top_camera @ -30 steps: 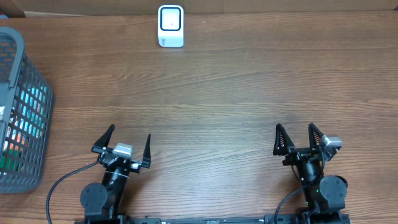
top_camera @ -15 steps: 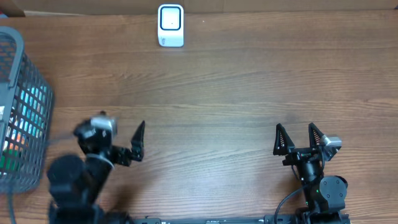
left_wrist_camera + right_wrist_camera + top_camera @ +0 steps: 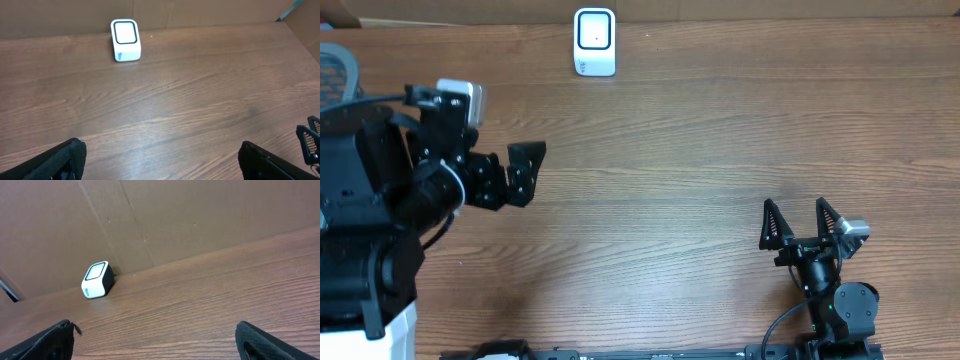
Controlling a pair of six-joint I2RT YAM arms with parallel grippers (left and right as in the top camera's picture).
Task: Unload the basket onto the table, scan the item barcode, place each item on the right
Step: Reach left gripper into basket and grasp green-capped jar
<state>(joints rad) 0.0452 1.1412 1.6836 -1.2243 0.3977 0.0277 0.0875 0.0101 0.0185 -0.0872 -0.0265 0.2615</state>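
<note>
1. My left claw (image 3: 527, 168) hangs released over the left part of the table (image 3: 680, 150); its fingers (image 3: 60, 162) sit at the bottom corners of its own camera view, spread wide, with only bare wood between them.
2. My right claw (image 3: 794, 207) is released too; its prongs are parted and empty, low at the near right edge of the table, well apart from the left claw.
3. The scanner (image 3: 594, 41) stands at the far edge of the table, white, its dark-rimmed window showing from above; neither claw touches it.
4. The basket (image 3: 336, 68) shows only as a grey corner at the far left, the rest behind my left arm; the item to scan is hidden from me.
</note>
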